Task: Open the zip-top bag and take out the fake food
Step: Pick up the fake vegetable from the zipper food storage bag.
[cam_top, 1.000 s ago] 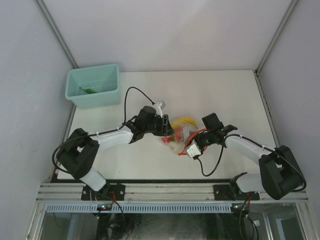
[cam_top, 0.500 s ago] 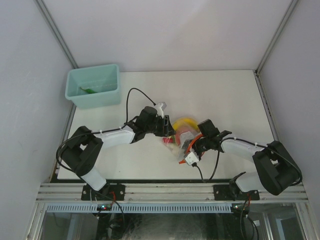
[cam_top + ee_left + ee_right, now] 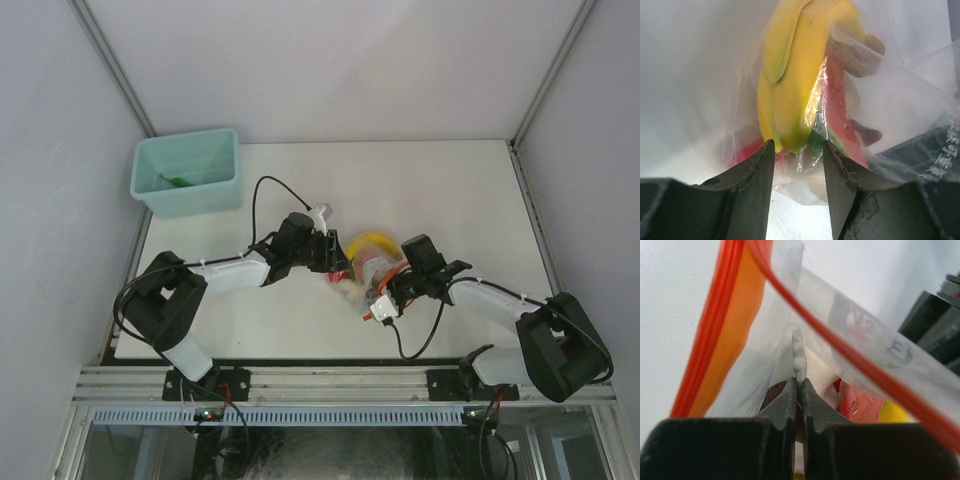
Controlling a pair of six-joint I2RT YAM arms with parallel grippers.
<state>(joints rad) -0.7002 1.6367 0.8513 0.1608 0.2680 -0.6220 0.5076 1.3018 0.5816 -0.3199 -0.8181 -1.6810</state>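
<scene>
The zip-top bag [image 3: 362, 278] lies mid-table between both arms, its red-orange zip strip [image 3: 725, 325] parted at the mouth. Inside it are the fake food pieces: a yellow banana [image 3: 795, 85], a red piece [image 3: 840, 115], a green piece [image 3: 820, 141] and a whitish piece [image 3: 822, 371]. My left gripper [image 3: 799, 150] is at the bag's closed end, jaws apart, with a fold of clear plastic lying between them. My right gripper [image 3: 799, 382] is at the bag's mouth, shut on a thin pinch of the bag's plastic. In the top view the left gripper [image 3: 335, 262] and right gripper [image 3: 386, 292] flank the bag.
A teal plastic bin [image 3: 150, 190] stands at the far left corner with a small green item [image 3: 178, 181] inside. Grey walls and metal rails bound the white table [image 3: 450, 190]. A black cable loops above the left arm.
My right arm moved left toward the bag, then eased back slightly right, and the bag's mouth end shifted with it. The left arm has hardly moved.
</scene>
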